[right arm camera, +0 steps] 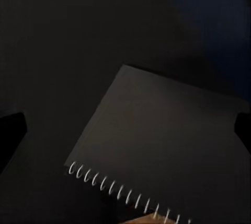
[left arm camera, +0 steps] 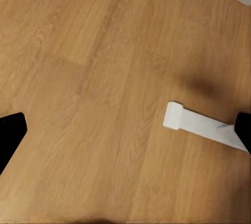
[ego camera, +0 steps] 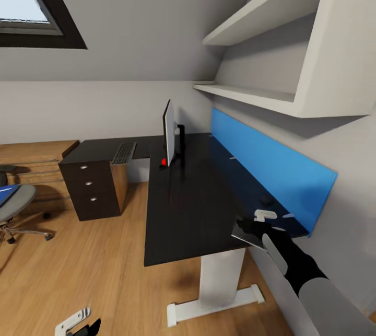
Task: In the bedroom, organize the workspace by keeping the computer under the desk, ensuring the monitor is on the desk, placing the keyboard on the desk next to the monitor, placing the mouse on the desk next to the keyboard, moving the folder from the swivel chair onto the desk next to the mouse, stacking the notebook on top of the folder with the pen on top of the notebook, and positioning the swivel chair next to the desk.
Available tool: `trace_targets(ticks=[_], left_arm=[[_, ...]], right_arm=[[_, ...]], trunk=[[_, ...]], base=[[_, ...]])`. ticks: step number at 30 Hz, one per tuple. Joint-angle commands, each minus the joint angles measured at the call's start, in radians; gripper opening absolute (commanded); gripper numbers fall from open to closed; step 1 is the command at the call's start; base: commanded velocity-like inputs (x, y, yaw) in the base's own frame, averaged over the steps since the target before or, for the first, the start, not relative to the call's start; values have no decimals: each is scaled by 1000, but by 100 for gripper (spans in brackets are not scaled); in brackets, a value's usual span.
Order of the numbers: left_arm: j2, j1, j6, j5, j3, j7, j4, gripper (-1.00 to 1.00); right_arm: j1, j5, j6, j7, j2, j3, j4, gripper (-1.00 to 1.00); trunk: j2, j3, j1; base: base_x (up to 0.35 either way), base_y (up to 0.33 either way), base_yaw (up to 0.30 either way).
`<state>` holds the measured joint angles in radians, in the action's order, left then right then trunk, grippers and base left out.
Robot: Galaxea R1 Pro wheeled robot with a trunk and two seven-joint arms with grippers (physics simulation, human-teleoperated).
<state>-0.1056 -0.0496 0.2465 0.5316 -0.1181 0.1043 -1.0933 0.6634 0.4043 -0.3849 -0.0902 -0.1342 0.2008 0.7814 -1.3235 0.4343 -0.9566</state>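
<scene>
The black-topped desk [ego camera: 183,210] carries the monitor [ego camera: 169,133], seen edge-on, and the keyboard [ego camera: 124,153] on its far wing. At the desk's near right corner lies the grey spiral-bound notebook [ego camera: 243,234] [right arm camera: 157,145], at the edge. My right gripper [ego camera: 261,223] [right arm camera: 125,130] hovers just over it, open, fingers spread wide of it. A small dark bump [ego camera: 267,201] by the blue panel may be the mouse. The swivel chair [ego camera: 15,203] stands at the left with the blue folder [ego camera: 4,195] on its seat. My left gripper [ego camera: 78,324] [left arm camera: 125,130] hangs open above the floor. Computer and pen are out of view.
A long blue wall panel [ego camera: 271,169] runs behind the desk, with white shelves [ego camera: 261,95] above. The dark drawer unit [ego camera: 94,189] sits under the far wing. A white desk foot [ego camera: 214,299] [left arm camera: 198,125] rests on the wood floor. A low light-wood cabinet [ego camera: 36,158] stands at the left, along the far wall.
</scene>
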Motion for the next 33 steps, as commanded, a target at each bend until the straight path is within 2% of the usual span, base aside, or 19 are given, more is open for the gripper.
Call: trace_targets(ticks=[1,14,18,24,25,30,31,32,33], left_arm=[[0,0,5,10,1,6,0,100],[0,0,5,8,0,6,4,100],[0,0,5,8,1,6,4,100],[0,-1,5,8,0,6,4,100],[0,-1,5,7,0,6,4,100],[0,0,5,7,0,6,4,100],[0,0,5,7,0,6,4,100],[0,0,5,7,0,6,4,100],[0,0,5,7,0,6,4,100]], right_arm=[[-3,11,-3,-9,-2,5,10,100],[-10,12,11,-8,-4,3,24,100],[-11,13,37,-9,-4,2,25,100],[-42,21,81,-7,-7,-10,40,100],[-47,28,84,-4,-9,-16,41,100],[-93,144,92,68,-35,-89,45,100],[-93,144,92,68,-35,-89,45,100],[-104,195,91,113,-48,-110,46,100],[-109,219,91,138,-56,-118,45,100]], trunk=[[-1,1,1],[-1,1,1],[-1,1,1],[-1,1,1],[-1,1,1],[-1,1,1],[-1,1,1],[-1,1,1],[-1,1,1]], base=[[-337,0,0],[-338,0,0],[-338,-3,0],[-195,-30,0],[-84,-13,0],[-36,-6,0],[-22,-3,0],[-14,-2,0],[-11,-2,0]])
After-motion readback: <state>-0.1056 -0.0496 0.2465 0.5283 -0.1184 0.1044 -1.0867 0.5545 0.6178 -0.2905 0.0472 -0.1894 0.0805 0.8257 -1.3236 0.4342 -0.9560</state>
